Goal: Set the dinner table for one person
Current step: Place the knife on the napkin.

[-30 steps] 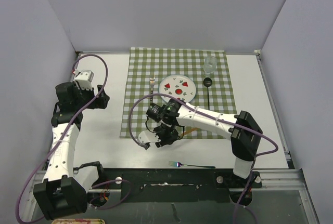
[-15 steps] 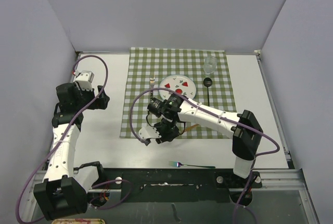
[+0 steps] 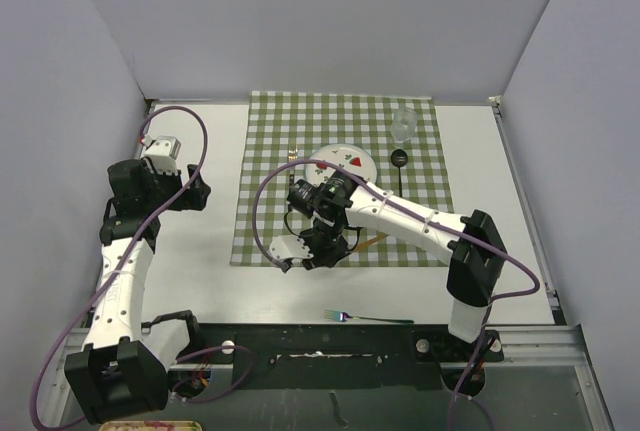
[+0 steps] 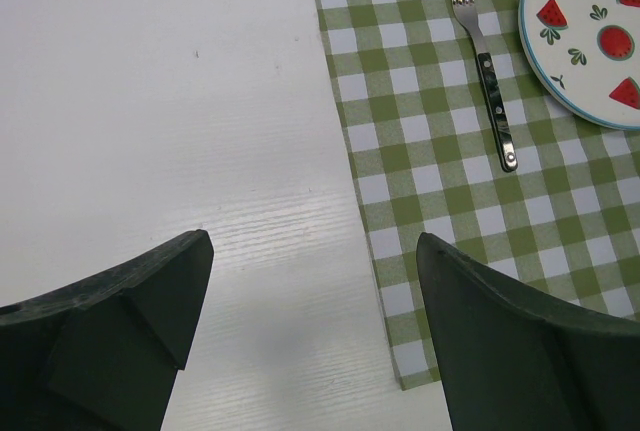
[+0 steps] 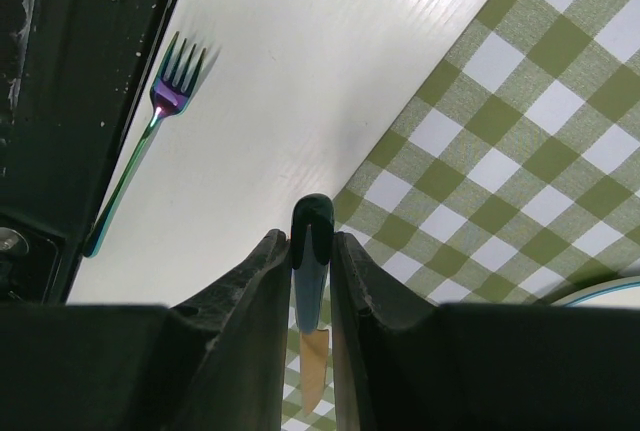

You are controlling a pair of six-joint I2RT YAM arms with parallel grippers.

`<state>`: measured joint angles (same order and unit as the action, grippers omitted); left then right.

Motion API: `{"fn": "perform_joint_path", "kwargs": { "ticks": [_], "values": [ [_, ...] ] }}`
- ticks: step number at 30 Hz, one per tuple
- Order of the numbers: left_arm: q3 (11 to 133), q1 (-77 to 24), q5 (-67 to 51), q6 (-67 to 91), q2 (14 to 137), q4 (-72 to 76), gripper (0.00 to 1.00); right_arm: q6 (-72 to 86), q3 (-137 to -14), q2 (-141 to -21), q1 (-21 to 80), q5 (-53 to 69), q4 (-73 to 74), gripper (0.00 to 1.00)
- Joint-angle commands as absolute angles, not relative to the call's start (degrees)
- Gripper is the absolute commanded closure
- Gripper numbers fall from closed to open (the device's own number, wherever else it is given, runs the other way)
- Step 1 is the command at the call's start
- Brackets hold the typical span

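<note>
The white dinner table (image 3: pixel 200 271) carries a green checked cloth (image 3: pixel 270 131). On the cloth lie a watermelon-print plate (image 3: pixel 352 159), partly hidden by my right arm, a black-handled fork (image 4: pixel 485 61) left of it, a black spoon (image 3: pixel 399 176) right of it and a clear glass (image 3: pixel 404 124). My right gripper (image 5: pixel 310 236) is shut on a knife (image 5: pixel 309 276) with a dark handle and tan blade, held above the cloth's near edge (image 3: pixel 335 243). My left gripper (image 4: pixel 313 251) is open and empty above bare table left of the cloth (image 3: pixel 200 189).
An iridescent fork (image 3: pixel 367 318) lies on the bare table by the front rail; it also shows in the right wrist view (image 5: pixel 150 151). The dark front rail (image 5: pixel 60 101) runs close behind it. Grey walls enclose the table on three sides.
My right arm has swung a little farther over the plate, with the knife still held near the cloth's near edge. The left arm has not moved.
</note>
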<state>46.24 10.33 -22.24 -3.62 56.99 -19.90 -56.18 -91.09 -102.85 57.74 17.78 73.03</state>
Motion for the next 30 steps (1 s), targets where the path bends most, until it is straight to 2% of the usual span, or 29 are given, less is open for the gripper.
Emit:
{"fn": "perform_joint_path", "kwargs": {
  "ticks": [1,8,19,24,30],
  "values": [
    [46.8,10.7,-22.3,-3.3,55.9,-16.8,0.17,-56.4,-93.6,-101.5,57.7,17.9,74.5,1.0],
    [46.6,10.7,-22.4,-3.4,56.0,-16.6,0.17,-52.5,-93.8,-102.6,57.1,15.8,72.8,1.0],
    [46.5,10.7,-22.8,-3.6,56.3,-16.5,0.17,-34.8,-95.7,-106.5,55.1,3.0,63.5,1.0],
    [46.3,10.7,-22.6,-3.9,56.1,-16.5,0.17,-40.7,-95.0,-105.9,55.2,10.2,67.3,1.0],
    [46.1,10.7,-22.8,-4.0,56.3,-16.4,0.17,-47.4,-90.2,-101.9,55.4,10.7,66.9,1.0]
  ]
}}
